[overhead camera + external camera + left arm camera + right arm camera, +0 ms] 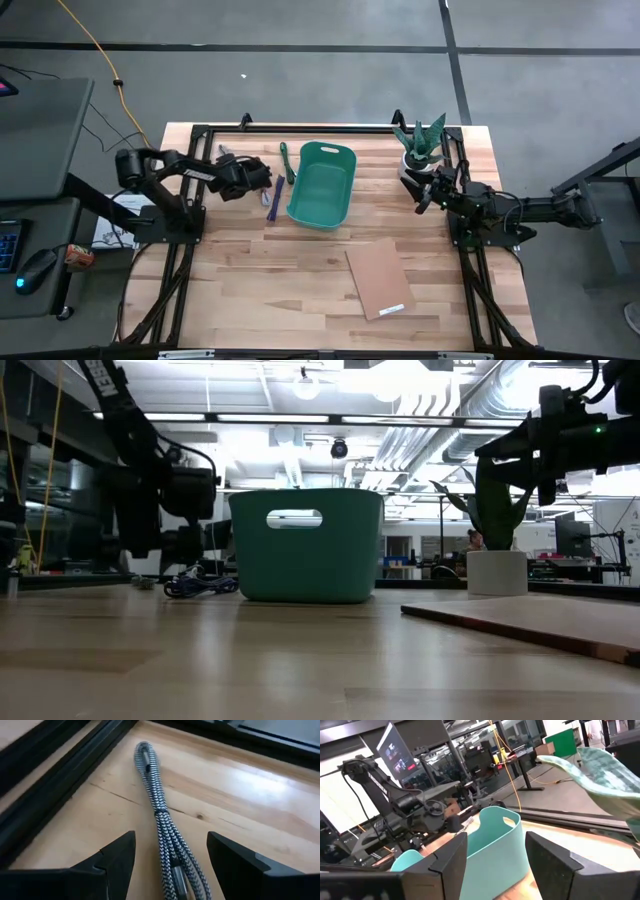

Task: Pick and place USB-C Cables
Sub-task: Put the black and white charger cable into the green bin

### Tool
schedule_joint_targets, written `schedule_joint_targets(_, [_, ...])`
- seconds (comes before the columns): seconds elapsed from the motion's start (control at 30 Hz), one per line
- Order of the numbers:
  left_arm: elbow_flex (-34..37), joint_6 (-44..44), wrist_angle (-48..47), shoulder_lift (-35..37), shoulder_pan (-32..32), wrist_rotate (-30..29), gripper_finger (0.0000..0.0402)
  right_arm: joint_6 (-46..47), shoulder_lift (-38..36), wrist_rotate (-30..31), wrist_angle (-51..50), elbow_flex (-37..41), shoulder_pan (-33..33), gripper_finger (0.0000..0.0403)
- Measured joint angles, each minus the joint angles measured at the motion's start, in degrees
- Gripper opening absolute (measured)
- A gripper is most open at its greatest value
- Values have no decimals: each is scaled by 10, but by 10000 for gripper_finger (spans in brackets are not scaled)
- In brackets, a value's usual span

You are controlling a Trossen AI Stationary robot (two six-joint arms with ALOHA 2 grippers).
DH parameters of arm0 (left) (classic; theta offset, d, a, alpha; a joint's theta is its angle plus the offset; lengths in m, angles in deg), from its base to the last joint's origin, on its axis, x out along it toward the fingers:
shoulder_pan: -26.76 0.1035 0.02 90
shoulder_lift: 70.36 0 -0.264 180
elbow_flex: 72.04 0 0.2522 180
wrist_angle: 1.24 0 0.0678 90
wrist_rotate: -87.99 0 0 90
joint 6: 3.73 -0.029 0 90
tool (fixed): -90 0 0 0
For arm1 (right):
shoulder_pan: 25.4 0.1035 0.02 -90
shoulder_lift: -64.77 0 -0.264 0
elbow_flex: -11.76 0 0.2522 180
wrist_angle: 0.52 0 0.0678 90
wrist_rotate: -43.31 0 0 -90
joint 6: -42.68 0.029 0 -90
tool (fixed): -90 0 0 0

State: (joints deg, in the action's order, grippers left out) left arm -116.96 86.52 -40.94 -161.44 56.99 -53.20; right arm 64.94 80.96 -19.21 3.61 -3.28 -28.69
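Butcher-block table (300, 290) carries a teal bin (322, 185) and cardboard sheet (378, 277). Left gripper (170, 855) hangs spread over the grey cable (162, 820). Right gripper (495, 850), also spread, waits by a potted plant (420, 145).

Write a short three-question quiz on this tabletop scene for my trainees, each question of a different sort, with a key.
1. True or false: the left gripper is open, straddling the grey cable.
2. Where does the purple cable lie? A) inside the teal bin B) on the table left of it C) on the cardboard sheet
3. Fill in: the right gripper hovers beside the potted ____.

Key: 1 true; 2 B; 3 plant.
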Motion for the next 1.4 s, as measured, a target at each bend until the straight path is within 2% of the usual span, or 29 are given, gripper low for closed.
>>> schedule_joint_targets(0.13, [0, 41, 26, -15, 22, 0, 227, 0, 0, 6, 0, 0, 0, 193])
schedule_joint_targets(0.4, [0, 1, 69, -53, 52, 4, 216, 9, 0, 6, -1, 0, 0, 193])
schedule_joint_targets(0.53, [-1, -2, 67, -61, 61, 4, 162, 24, 0, 9, -1, 0, 0, 193])
schedule_joint_targets(0.73, [0, -13, 45, -63, 60, -6, 27, 34, 0, 9, -1, 0, 0, 193])
schedule_joint_targets(0.83, [0, -50, 43, -55, 56, -16, 15, 34, 0, 9, -1, 0, 0, 193])
schedule_joint_targets(1.1, [0, -150, 20, 32, 20, -97, 6, 34, 0, 11, -1, 0, 0, 193])
schedule_joint_targets(1.2, [0, -218, 25, 85, 0, -110, 4, 33, 0, 15, -1, 0, 0, 193])
schedule_joint_targets(1.4, [0, -414, 82, 202, -33, -110, 2, 32, 0, 15, -1, 0, 0, 193])
